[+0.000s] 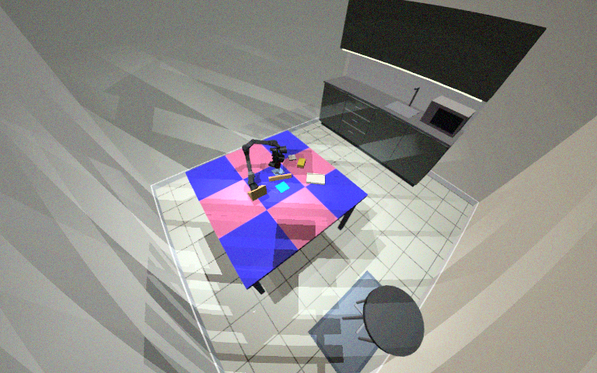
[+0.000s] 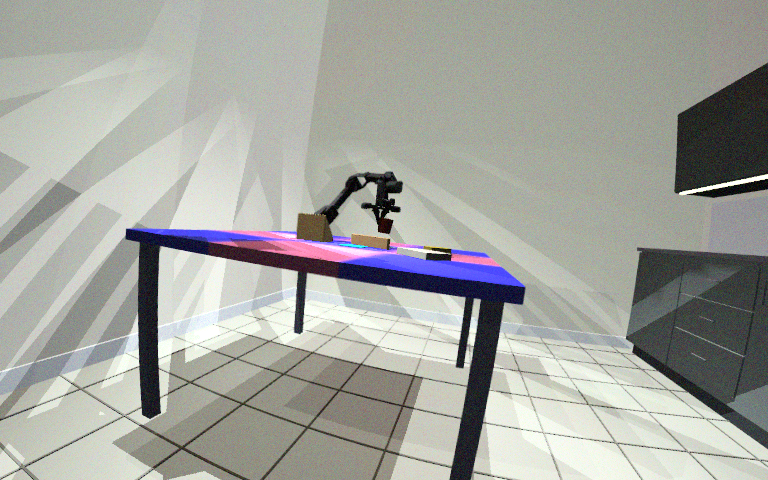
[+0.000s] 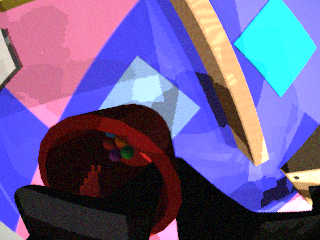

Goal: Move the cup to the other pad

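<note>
The dark red cup [image 2: 385, 226] [image 3: 165, 132] hangs above the table, close to upright, its rim facing the wrist camera. Several coloured marbles [image 3: 120, 148] lie inside it. My gripper [image 2: 380, 220] [image 3: 168, 162] is shut on the cup's wall, with one finger inside the cup and one outside. The pale blue pad [image 1: 276, 172] [image 3: 186, 106] lies below the cup, partly hidden by it in the wrist view. The cyan pad [image 1: 282, 187] [image 2: 352, 245] [image 3: 275, 47] lies flat on the far side of a wooden bar, with nothing on it.
The long wooden bar [image 1: 280, 177] [image 2: 369, 241] [image 3: 227, 75] stands between the pads. A wooden block [image 1: 257, 193] [image 2: 312, 226] stands near the arm's base. A white book-like box [image 1: 315, 178] [image 2: 419, 252], a yellow block [image 1: 301, 163] and a small grey item [image 1: 292, 157] lie on the table.
</note>
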Action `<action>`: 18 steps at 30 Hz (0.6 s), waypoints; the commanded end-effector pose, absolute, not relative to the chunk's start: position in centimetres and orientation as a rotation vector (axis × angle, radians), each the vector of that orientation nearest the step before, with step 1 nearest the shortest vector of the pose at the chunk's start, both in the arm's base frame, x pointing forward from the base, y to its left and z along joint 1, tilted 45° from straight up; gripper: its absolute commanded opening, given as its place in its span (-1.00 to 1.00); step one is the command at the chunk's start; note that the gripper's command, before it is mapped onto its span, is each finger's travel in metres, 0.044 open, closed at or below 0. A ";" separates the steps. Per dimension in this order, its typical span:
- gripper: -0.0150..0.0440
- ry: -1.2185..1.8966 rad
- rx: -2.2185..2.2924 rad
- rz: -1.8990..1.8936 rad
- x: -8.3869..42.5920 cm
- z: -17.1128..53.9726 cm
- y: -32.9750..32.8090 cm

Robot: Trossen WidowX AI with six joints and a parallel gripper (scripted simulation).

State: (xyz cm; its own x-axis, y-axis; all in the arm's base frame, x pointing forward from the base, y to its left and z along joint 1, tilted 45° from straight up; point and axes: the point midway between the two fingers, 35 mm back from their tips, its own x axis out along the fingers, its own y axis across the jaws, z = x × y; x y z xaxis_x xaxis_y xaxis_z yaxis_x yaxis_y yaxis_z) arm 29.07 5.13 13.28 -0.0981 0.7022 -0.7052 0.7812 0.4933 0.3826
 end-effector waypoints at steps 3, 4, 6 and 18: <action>-0.49 1.831 1.240 -0.110 29.2 14.0 4.6; -0.49 1.831 1.240 -0.110 29.2 14.0 4.6; -0.49 1.830 1.245 -0.110 29.1 13.9 4.7; -0.49 1.830 1.245 -0.110 29.1 13.9 4.7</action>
